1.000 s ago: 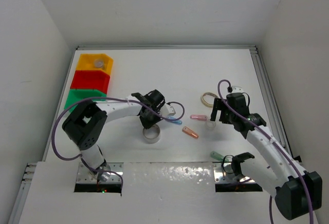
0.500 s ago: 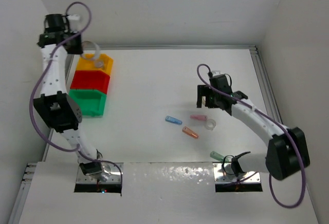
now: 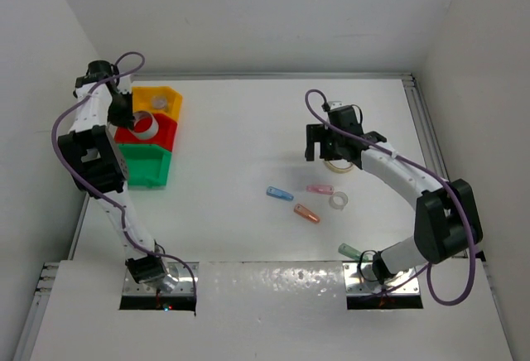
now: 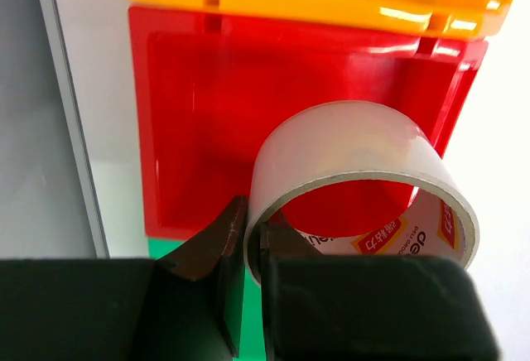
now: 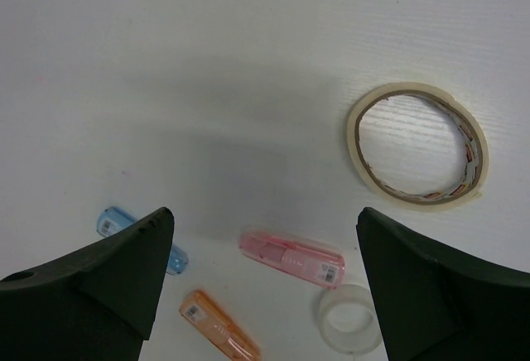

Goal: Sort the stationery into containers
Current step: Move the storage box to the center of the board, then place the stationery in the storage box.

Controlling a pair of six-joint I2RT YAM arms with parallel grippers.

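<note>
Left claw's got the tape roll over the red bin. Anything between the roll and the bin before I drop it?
Nothing visible. The left claw is shut on the wall of the tape roll, which hangs over the red bin. The floor of the bin that shows is bare; the roll hides part of it.

Surface (image 3: 248, 121): white and matte, spread under the left claw (image 3: 132, 121) and the right claw (image 3: 320, 152).
Back wall (image 3: 248, 13): plain white, beyond both claws.
Left wall (image 3: 41, 146): white, just outside the left claw.
Right wall (image 3: 489, 88): white, well outside the right claw.
Side rail (image 3: 427, 146): grey metal, between the right claw and the right wall.
Back rail (image 3: 265, 74): grey, at the back wall's foot.
Front panel (image 3: 273, 291): glossy white with glare, nearer than both claws.
Light: even and soft, with a faint grey shadow (image 5: 207, 129) below the right claw.
</note>
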